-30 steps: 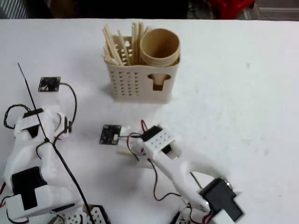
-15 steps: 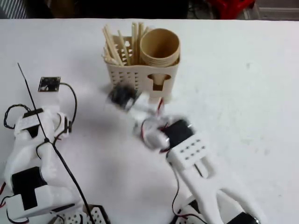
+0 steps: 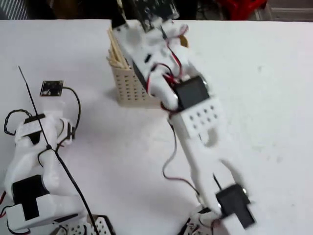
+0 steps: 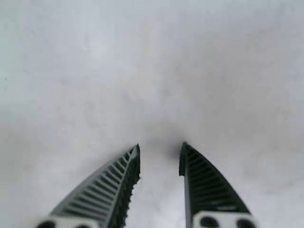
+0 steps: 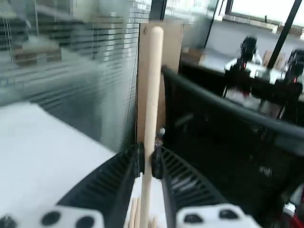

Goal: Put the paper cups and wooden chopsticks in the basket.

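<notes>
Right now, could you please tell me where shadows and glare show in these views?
High view: even light on the table, a soft shadow beside the right arm. Left wrist view: a faint shadow on the table ahead of the open left gripper. Right wrist view: the glass wall behind the chopstick in the right gripper carries streaky reflections; the window is bright.

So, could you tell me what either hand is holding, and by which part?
The right hand grips a wooden chopstick partway along its shaft; the left hand is open and empty.
</notes>
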Action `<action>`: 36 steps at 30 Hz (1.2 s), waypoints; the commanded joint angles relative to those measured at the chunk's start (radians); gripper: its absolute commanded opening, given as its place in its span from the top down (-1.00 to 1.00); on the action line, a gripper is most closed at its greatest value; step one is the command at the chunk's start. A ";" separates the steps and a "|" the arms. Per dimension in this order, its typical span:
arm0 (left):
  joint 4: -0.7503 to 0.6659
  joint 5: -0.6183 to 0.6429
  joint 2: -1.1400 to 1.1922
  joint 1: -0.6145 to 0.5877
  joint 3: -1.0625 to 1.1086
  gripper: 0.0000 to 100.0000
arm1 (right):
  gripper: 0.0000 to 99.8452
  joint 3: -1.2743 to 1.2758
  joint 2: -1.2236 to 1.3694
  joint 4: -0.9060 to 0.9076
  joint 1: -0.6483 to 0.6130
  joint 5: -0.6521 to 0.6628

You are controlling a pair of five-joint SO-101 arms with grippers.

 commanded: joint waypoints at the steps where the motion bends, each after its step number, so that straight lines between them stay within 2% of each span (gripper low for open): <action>1: -0.015 -0.011 -0.001 0.012 -0.005 0.70 | 0.96 -0.130 0.081 -0.061 0.013 -0.005; 9: -0.015 -0.011 0.001 0.012 -0.006 0.70 | 0.95 -0.155 0.163 -0.056 0.042 -0.003; 14: -0.015 -0.011 0.002 0.012 -0.008 0.70 | 0.67 -0.155 0.157 0.056 0.047 -0.011; 18: -0.015 -0.011 0.002 0.012 -0.008 0.70 | 0.68 -0.163 0.154 0.139 0.047 -0.003; 21: -0.015 -0.011 0.002 0.012 -0.008 0.70 | 0.76 -0.163 0.093 0.288 0.054 -0.002; 23: -0.015 -0.011 0.002 0.012 -0.008 0.70 | 0.79 -0.166 0.004 0.472 0.065 0.000; 25: -0.015 -0.011 0.002 0.012 -0.008 0.70 | 0.79 -0.175 -0.084 0.636 0.093 0.020; 28: -0.015 -0.011 0.002 0.013 -0.008 0.70 | 0.77 -0.180 -0.133 0.771 0.160 0.061; 33: -0.015 -0.011 0.002 0.013 -0.008 0.70 | 0.53 -0.180 -0.027 0.862 0.323 0.061; 36: -0.015 -0.011 0.002 0.013 -0.008 0.70 | 0.44 -0.186 0.065 0.849 0.343 0.071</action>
